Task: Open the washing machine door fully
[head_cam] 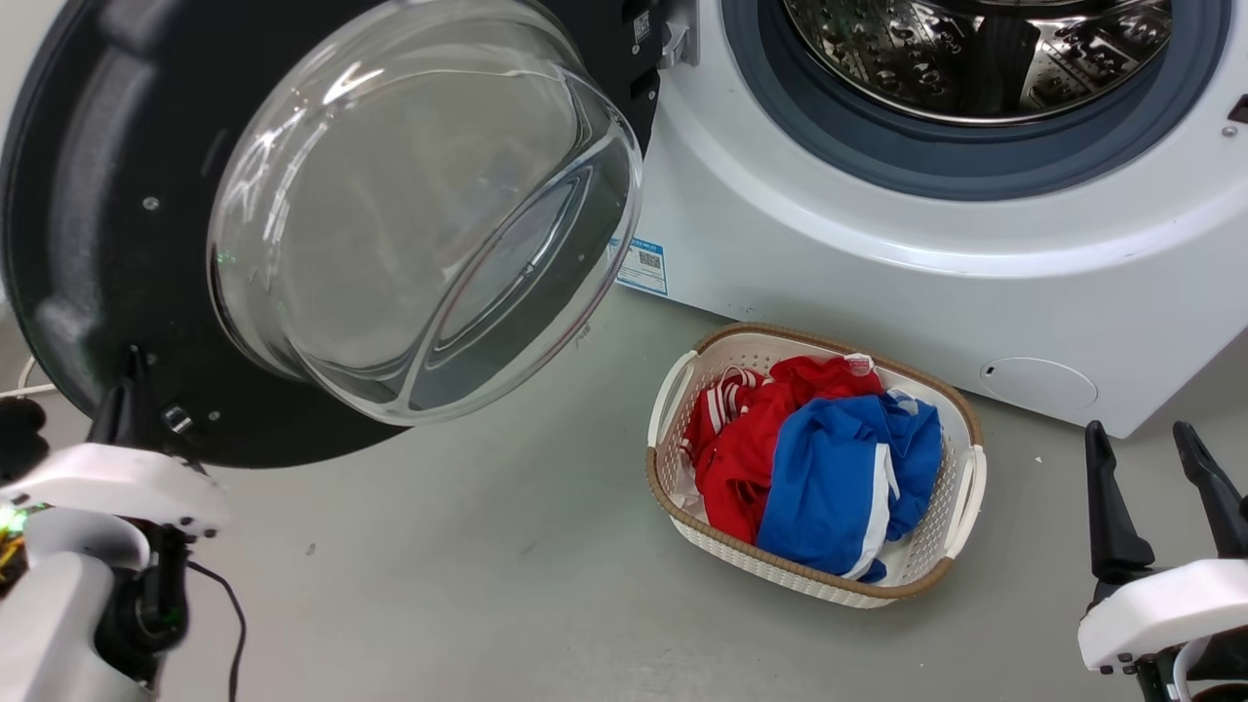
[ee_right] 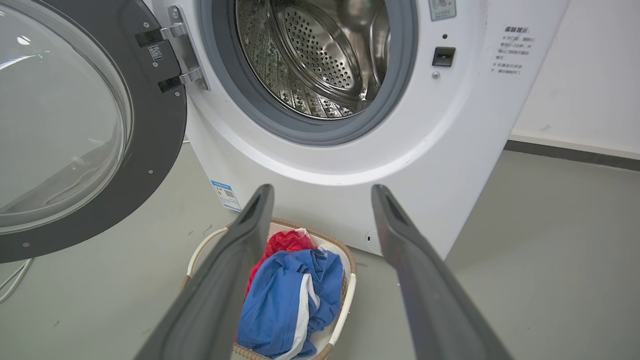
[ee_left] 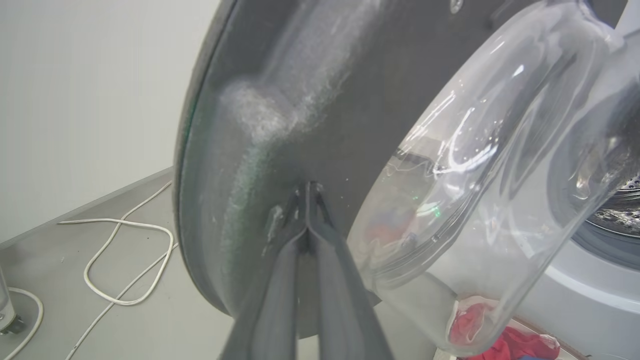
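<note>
Washing machine door (head_cam: 88, 244) is swung well out from the washing machine (head_cam: 877, 273). It hangs on the hinge (ee_right: 182, 45) at the left of the opening, inner face twd the head cam, and its clear glass bowl (head_cam: 419, 214) bulges out. Door's lower edge is above the floor (head_cam: 439, 565), not touching. Opening is uncovered: grey rubber ring (head_cam: 975, 166) and steel drum (head_cam: 975, 58) in plain view. Blue label sticker (head_cam: 643, 265) is on the machine front, low, just right of the bowl in head view.

Left gripper (ee_left: 307, 187): jaws together, nothing seen btwn them, tips right up against the door's dark inner face, beside the bowl and near the door's lower rim. In head view it sits lower left at the door's bottom edge.

Right gripper (head_cam: 1139, 431): jaws apart, holding nothing, lower right, clear of the machine. In rt wrist view it points twd the machine front, basket below.

Laundry basket (head_cam: 673, 390) stands on the floor just in front of the machine, w/ a red cloth (head_cam: 731, 448) and a blue cloth (head_cam: 838, 468) inside. White cable (ee_left: 125, 250) lies looped on the floor behind the door, near the wall.
</note>
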Available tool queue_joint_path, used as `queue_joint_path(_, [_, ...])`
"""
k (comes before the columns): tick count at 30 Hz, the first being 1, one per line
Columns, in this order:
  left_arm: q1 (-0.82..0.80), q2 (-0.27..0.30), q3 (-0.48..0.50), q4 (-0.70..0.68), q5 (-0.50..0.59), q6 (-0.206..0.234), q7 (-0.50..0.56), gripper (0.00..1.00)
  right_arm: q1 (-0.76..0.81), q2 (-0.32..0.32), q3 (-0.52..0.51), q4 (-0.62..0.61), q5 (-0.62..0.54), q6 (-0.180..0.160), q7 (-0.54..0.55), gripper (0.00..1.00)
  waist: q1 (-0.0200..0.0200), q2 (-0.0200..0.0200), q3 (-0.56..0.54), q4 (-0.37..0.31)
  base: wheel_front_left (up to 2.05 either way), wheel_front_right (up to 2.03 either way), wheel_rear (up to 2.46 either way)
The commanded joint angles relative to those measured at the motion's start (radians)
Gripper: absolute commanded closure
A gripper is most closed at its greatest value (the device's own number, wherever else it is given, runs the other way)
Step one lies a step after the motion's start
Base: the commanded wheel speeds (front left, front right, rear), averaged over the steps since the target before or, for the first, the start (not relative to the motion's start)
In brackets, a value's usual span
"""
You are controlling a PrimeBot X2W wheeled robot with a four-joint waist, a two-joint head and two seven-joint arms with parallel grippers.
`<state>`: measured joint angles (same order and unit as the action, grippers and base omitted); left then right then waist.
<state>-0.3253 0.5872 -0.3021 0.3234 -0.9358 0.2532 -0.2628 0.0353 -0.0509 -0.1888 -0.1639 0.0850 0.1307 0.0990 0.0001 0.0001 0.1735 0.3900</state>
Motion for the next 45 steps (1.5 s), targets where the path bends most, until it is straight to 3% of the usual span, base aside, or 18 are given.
queue_joint_path(1, [-0.022, 0.006, 0.018, 0.022, 0.003, -0.010, -0.002, 1.00, -0.014, 0.001, 0.000, -0.005, -0.006, 0.000, 0.003, 0.00, -0.0001, -0.0001, 0.002, -0.001, 0.00, 0.00, 0.00])
queue_joint_path(7, [-0.055, 0.005, 0.058, 0.107, 0.017, -0.069, -0.003, 1.00, -0.019, 0.001, 0.002, 0.006, -0.005, 0.000, 0.000, 0.00, -0.0001, -0.0001, -0.003, -0.006, 0.00, 0.00, 0.00])
queue_joint_path(12, [-0.013, -0.025, 0.074, 0.081, 0.079, -0.081, -0.003, 1.00, -0.007, 0.001, 0.001, 0.020, 0.005, 0.000, -0.010, 0.00, -0.0001, -0.0001, -0.030, -0.008, 0.00, 0.00, 0.00])
queue_joint_path(19, [0.110, -0.066, 0.029, -0.055, 0.178, -0.025, -0.002, 1.00, 0.026, 0.001, 0.008, 0.063, 0.038, 0.000, -0.032, 0.00, -0.0001, -0.0001, -0.109, -0.010, 0.00, 0.00, 0.00])
queue_joint_path(24, [0.188, -0.066, -0.027, -0.175, 0.223, 0.011, 0.018, 1.00, 0.045, 0.001, 0.013, 0.079, 0.050, 0.000, -0.045, 0.00, -0.0001, -0.0001, -0.150, -0.015, 0.00, 0.00, 0.00])
queue_joint_path(29, [0.209, -0.073, -0.094, -0.278, 0.262, 0.021, 0.056, 1.00, 0.053, 0.000, 0.026, 0.083, 0.051, 0.000, -0.045, 0.00, -0.0001, -0.0001, -0.164, -0.041, 0.00, 0.00, 0.00])
queue_joint_path(35, [0.191, -0.109, -0.159, -0.324, 0.289, 0.014, 0.070, 1.00, 0.039, 0.000, 0.053, 0.091, 0.038, 0.000, -0.045, 0.00, -0.0001, -0.0001, -0.173, -0.123, 0.00, 0.00, 0.00])
queue_joint_path(36, [0.191, -0.115, -0.169, -0.319, 0.294, 0.012, 0.069, 0.93, 0.037, 0.001, 0.058, 0.092, 0.036, 0.000, -0.047, 0.00, -0.0001, -0.0001, -0.176, -0.142, 0.00, 0.00, 0.00])
queue_joint_path(37, [0.193, -0.124, -0.177, -0.315, 0.297, 0.010, 0.065, 0.76, 0.034, 0.001, 0.062, 0.094, 0.039, 0.000, -0.048, 0.00, -0.0001, -0.0001, -0.177, -0.161, 0.00, 0.00, 0.00])
queue_joint_path(39, [0.197, -0.141, -0.194, -0.301, 0.300, 0.005, 0.061, 0.67, 0.028, 0.000, 0.064, 0.098, 0.038, 0.000, -0.047, 0.00, -0.0001, -0.0001, -0.181, -0.197, 0.00, 0.00, 0.00])
queue_joint_path(40, [0.198, -0.146, -0.195, -0.292, 0.300, 0.007, 0.057, 0.56, 0.024, 0.001, 0.071, 0.100, 0.036, 0.000, -0.047, 0.00, -0.0001, -0.0001, -0.182, -0.217, 0.00, 0.00, 0.00])
queue_joint_path(41, [0.197, -0.151, -0.201, -0.282, 0.301, 0.005, 0.056, 0.33, 0.024, 0.001, 0.069, 0.103, 0.034, 0.000, -0.048, 0.00, -0.0001, -0.0001, -0.183, -0.232, 0.00, 0.00, 0.00])
queue_joint_path(42, [0.197, -0.156, -0.201, -0.272, 0.301, 0.007, 0.053, 0.18, 0.022, 0.001, 0.075, 0.106, 0.031, 0.000, -0.046, 0.00, -0.0001, -0.0001, -0.185, -0.254, 0.00, 0.00, 0.00])
queue_joint_path(44, [0.192, -0.166, -0.202, -0.256, 0.302, 0.008, 0.046, 0.00, 0.018, 0.000, 0.080, 0.109, 0.027, 0.000, -0.050, 0.00, -0.0001, -0.0001, -0.188, -0.286, 0.00, 0.00, 0.00])
queue_joint_path(45, [0.190, -0.167, -0.201, -0.246, 0.304, 0.009, 0.044, 0.00, 0.017, 0.001, 0.083, 0.111, 0.024, 0.000, -0.050, 0.00, -0.0001, -0.0001, -0.189, -0.302, 0.00, 0.00, 0.00])
